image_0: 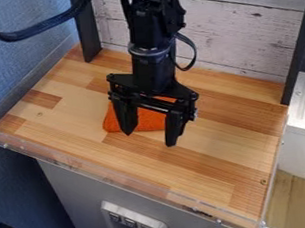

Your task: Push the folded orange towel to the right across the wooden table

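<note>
The wooden worktop [230, 134] carries everything; above it hangs the black arm [150, 58], ending in the tool [149, 139], spread wide and gripping nothing. Beneath and partly behind it, near the worktop's middle, lies the orange cloth [150, 120]. This looks like the lining-up stage: a grasp would call for centring over the cloth, lowering, then closing on a fold.
</note>
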Action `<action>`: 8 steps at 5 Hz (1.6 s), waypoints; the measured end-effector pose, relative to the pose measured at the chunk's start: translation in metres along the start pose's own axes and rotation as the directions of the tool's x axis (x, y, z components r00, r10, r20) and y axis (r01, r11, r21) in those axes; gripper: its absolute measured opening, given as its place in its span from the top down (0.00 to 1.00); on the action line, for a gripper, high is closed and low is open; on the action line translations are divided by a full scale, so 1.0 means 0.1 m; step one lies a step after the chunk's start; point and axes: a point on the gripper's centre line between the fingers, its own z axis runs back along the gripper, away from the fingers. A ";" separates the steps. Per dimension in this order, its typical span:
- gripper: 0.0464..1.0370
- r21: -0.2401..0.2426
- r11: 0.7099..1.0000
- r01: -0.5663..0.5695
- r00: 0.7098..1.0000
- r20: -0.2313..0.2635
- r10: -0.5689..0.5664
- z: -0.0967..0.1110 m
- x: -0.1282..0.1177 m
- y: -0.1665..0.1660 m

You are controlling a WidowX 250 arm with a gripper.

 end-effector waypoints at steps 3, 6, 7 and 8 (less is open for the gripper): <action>0.04 -0.006 0.998 0.066 0.997 0.047 -0.066 0.00 0.33 0.49; 0.04 -0.008 0.991 0.137 0.986 0.093 -0.136 -0.13 0.67 1.11; 0.04 -0.008 0.988 0.155 0.984 0.092 -0.153 -0.18 0.72 1.27; 0.04 -0.009 0.987 0.161 0.983 0.088 -0.160 -0.19 0.74 1.38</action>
